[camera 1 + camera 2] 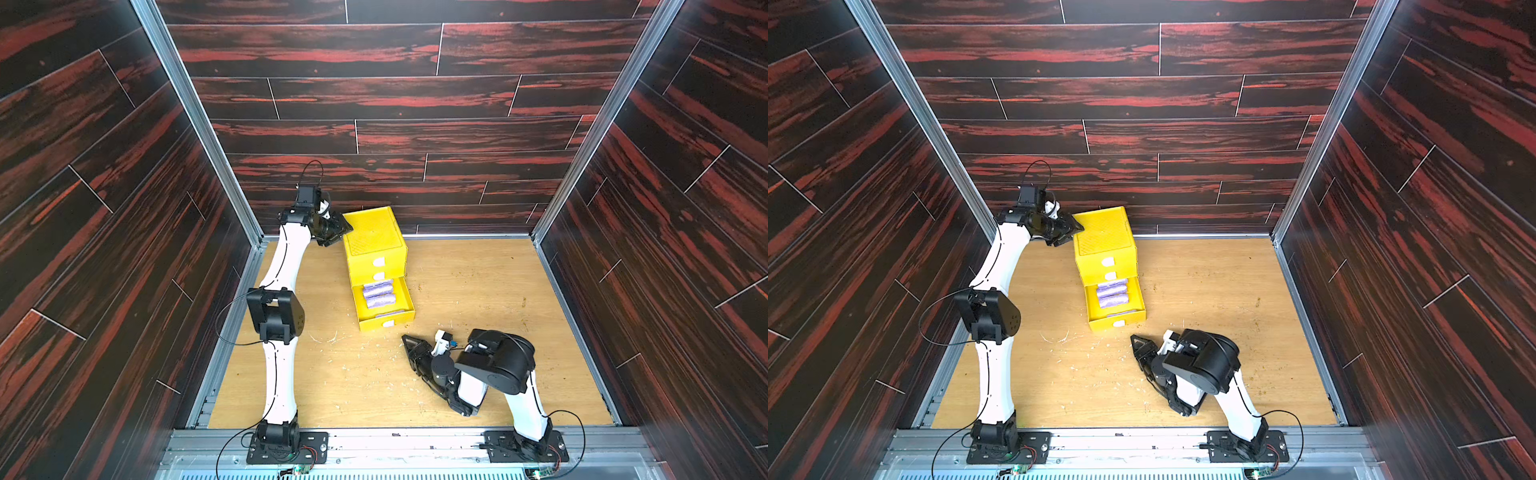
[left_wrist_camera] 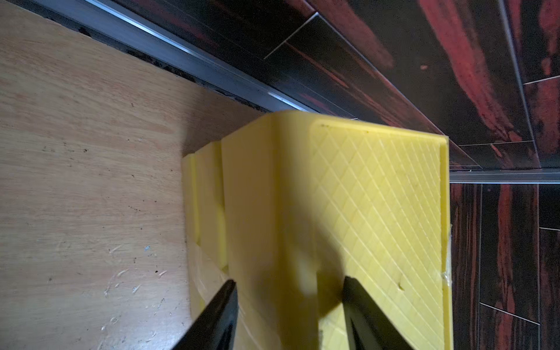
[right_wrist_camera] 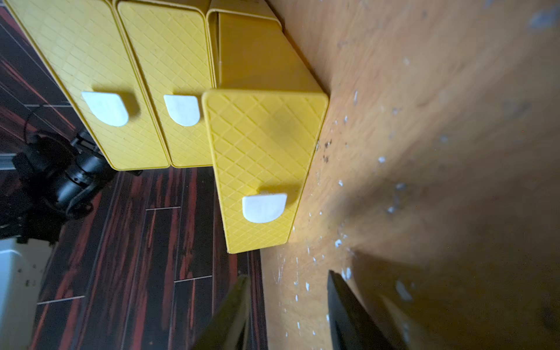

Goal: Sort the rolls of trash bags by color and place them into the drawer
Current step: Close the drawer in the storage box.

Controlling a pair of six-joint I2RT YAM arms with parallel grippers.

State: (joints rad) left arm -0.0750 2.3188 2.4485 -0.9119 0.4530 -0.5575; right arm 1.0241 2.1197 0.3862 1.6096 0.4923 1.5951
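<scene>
The yellow drawer (image 1: 374,232) (image 1: 1102,232) chest stands at the back middle of the table. Its bottom drawer (image 1: 384,323) (image 1: 1117,323) is pulled out and holds lavender rolls of trash bags (image 1: 378,295) (image 1: 1112,294) lying side by side; the two upper drawers are closed. My left gripper (image 1: 340,236) (image 1: 1073,232) (image 2: 289,280) straddles the chest's upper left edge, one finger on the top face and one on the side. My right gripper (image 1: 407,349) (image 1: 1136,349) (image 3: 288,275) hangs low over the table in front of the pulled-out drawer front (image 3: 260,145), open and holding nothing.
The wooden table (image 1: 478,291) is strewn with small white and dark flecks. Dark wood-pattern walls with metal rails close it on three sides; the chest stands near the back wall (image 2: 394,75). White tabs (image 3: 263,207) stick out of each drawer front.
</scene>
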